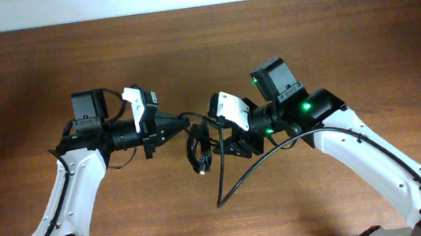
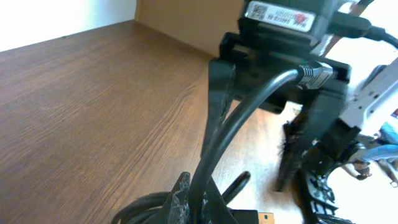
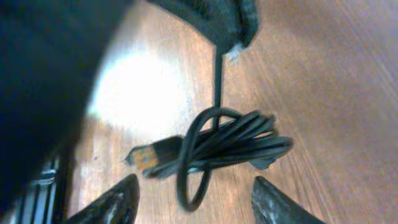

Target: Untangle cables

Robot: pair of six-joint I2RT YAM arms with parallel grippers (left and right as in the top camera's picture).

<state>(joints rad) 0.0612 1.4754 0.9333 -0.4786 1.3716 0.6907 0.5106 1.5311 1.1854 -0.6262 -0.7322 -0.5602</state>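
The cables [image 1: 198,151] hang as a small black coiled bundle well above the table between my two arms. My left gripper [image 1: 186,122] is shut on one strand of it [image 2: 211,155], which runs up between the fingers [image 2: 181,193]. In the right wrist view the bundle [image 3: 236,143] dangles from that strand, with a gold-tipped plug [image 3: 142,157] pointing left. My right gripper [image 3: 196,205] is open just short of the bundle. Its fingertips [image 3: 118,202] stand on either side of the lowest loop without touching it.
A long black cord [image 1: 230,186] curves from below the bundle toward the right arm [image 1: 305,111]; I cannot tell whether it is one of the cables. The right arm's head [image 2: 280,37] fills the left wrist view close by. Brown wooden table [image 1: 45,65] lies all around.
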